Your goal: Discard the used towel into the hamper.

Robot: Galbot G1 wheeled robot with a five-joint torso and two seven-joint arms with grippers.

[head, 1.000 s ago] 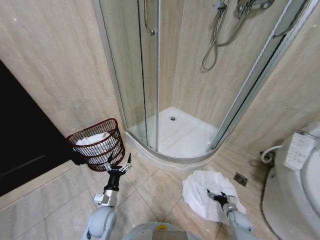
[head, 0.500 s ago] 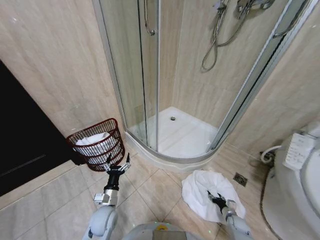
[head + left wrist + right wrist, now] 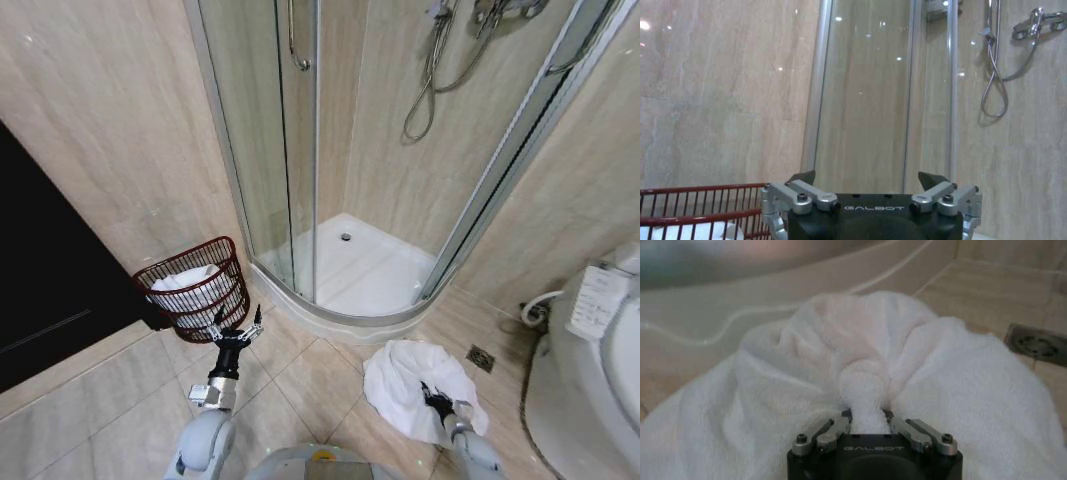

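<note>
Right gripper: while resting low on the beige tiled floor (image 3: 300, 385), the right gripper (image 3: 869, 416) is pinching a fold of the crumpled white terry towel (image 3: 860, 370).
Left gripper: the left gripper (image 3: 237, 329) is hovering with fingers spread beside the dark red-brown woven hamper (image 3: 195, 290).
Room: the glass shower enclosure (image 3: 330, 150) is standing behind.

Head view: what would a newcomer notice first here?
Probably the white towel heaped on the tiled floor before the shower stall, with the right claw shut on a fold of it. Next, the red-brown hamper by the wall, white cloth already inside, the left claw open beside it.

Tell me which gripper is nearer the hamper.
Left. The left gripper hovers open just in front of the hamper; the right gripper is across the floor, shut on the towel.
</note>
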